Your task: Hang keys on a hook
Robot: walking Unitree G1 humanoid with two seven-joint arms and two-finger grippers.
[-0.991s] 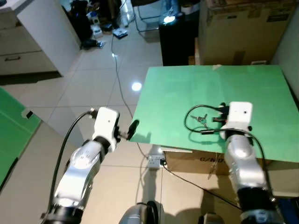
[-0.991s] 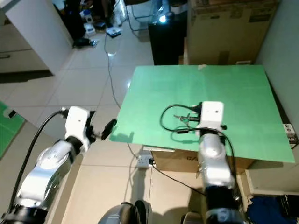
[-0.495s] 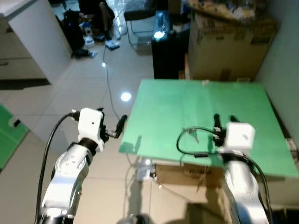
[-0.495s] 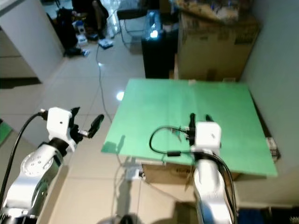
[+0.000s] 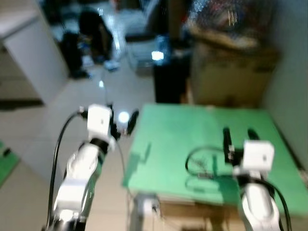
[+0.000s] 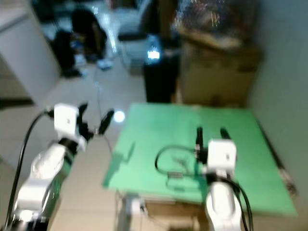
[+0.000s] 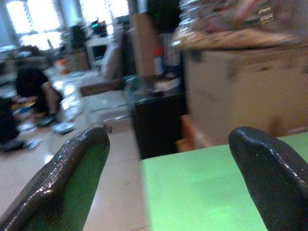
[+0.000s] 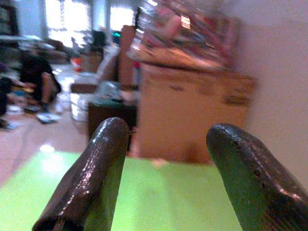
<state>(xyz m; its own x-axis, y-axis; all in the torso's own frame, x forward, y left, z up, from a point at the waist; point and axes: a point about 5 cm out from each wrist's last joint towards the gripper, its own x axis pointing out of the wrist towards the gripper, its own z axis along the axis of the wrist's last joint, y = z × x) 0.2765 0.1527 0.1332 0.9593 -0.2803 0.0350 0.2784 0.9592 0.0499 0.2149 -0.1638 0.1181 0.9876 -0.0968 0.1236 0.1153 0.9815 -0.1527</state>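
Keys (image 5: 208, 165) lie untaken, low and centre-right on the green worktop (image 5: 168, 134), just left of the right pincer (image 5: 239, 138), whose fingers stand apart and empty like the left pincer (image 5: 122, 126) upper left, so lowering onto them seems next.

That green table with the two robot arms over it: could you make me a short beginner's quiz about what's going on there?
1. True or false: the right gripper is shut on the keys.
2. Which gripper hangs past the edge of the green table, over the tiled floor? A) the left gripper B) the right one
3. Fill in: the keys lie on the table inside a loop of black ____.

Key: 1. False, it is open and holds nothing. 2. A. 3. cable.
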